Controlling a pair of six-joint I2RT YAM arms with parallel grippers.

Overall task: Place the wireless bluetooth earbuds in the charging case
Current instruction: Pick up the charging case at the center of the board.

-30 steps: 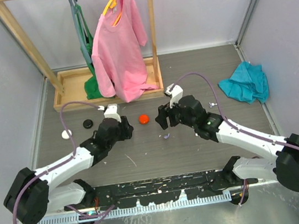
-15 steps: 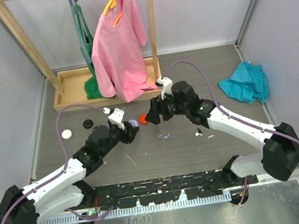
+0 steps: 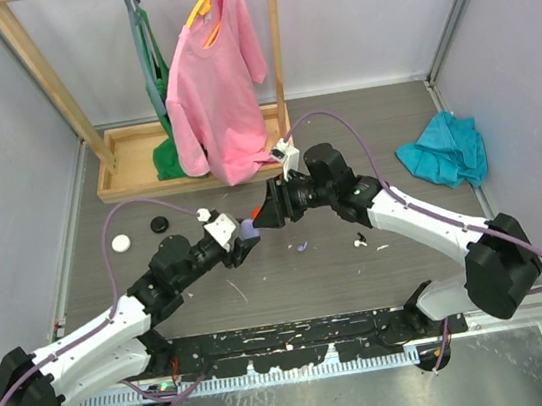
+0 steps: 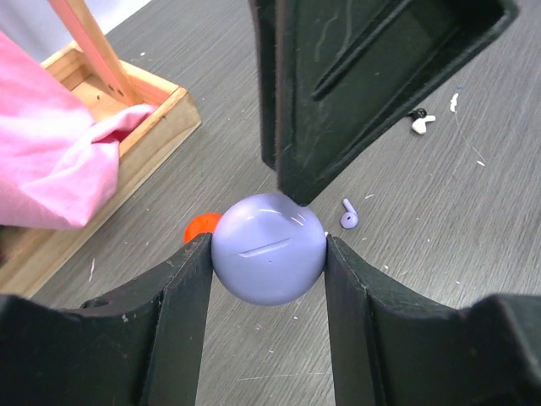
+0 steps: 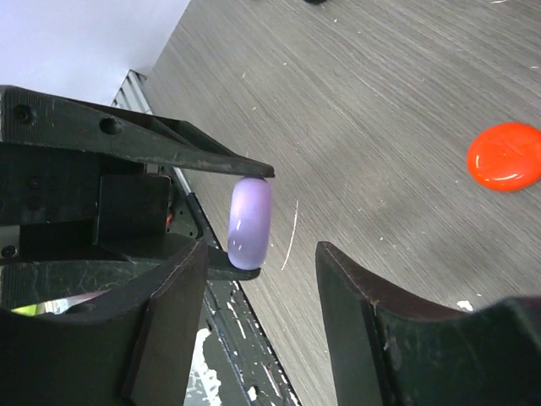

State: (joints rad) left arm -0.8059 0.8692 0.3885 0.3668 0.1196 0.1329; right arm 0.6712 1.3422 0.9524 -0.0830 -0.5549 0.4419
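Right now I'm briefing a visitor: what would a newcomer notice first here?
The lilac case pinched in the left end effector mid-table, with the right end effector open close by it. Behind, a pink shirt hangs on the wooden rack.

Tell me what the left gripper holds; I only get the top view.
Observer: A lilac case, lid shut, pinched by its rim in the left gripper.
Operator: Check the right gripper.
Observer: The right gripper is open. The case hangs edge-on at its fingertips, not gripped by it.
Operator: Find the red case.
Observer: The red case lies flat on the table below the right gripper, untouched.
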